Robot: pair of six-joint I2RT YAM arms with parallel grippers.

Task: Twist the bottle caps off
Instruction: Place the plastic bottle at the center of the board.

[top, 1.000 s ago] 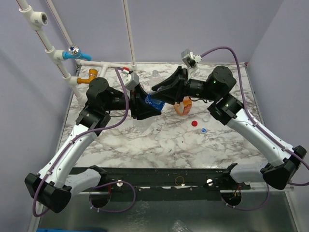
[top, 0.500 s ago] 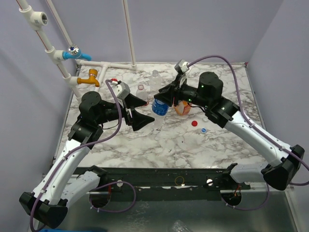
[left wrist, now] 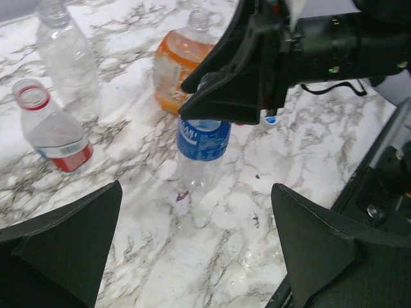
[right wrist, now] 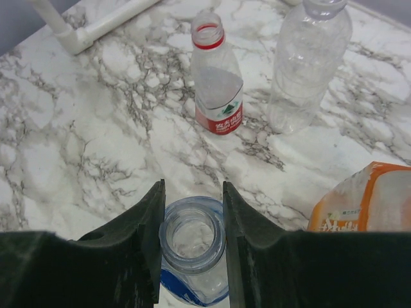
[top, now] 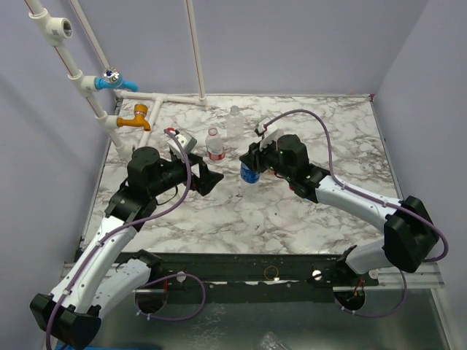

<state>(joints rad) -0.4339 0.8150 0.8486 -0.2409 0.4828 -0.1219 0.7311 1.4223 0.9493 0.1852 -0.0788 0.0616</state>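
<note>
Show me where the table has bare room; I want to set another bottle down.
Bare table: the near strip between the blue-labelled bottle and the near edge, and the far right corner. Crowded: the far middle, where the red-labelled bottle, plain bottle, orange bottle, left gripper and right gripper cluster.

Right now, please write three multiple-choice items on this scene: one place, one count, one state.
1. Where is the blue-labelled bottle?
A. lying on its side, alone
B. upright between the right pincer's fingers
C. stacked on another bottle

2. How many bottles does the right wrist view show?
A. two
B. six
C. four

3. How is the left pincer?
A. open, empty
B. shut on a cap
C. shut on a bottle

1 B: the fingers flank its neck.
2 C: blue-labelled bottle, red-labelled bottle, plain bottle, orange bottle.
3 A: its fingers stand wide apart, holding nothing.
</note>
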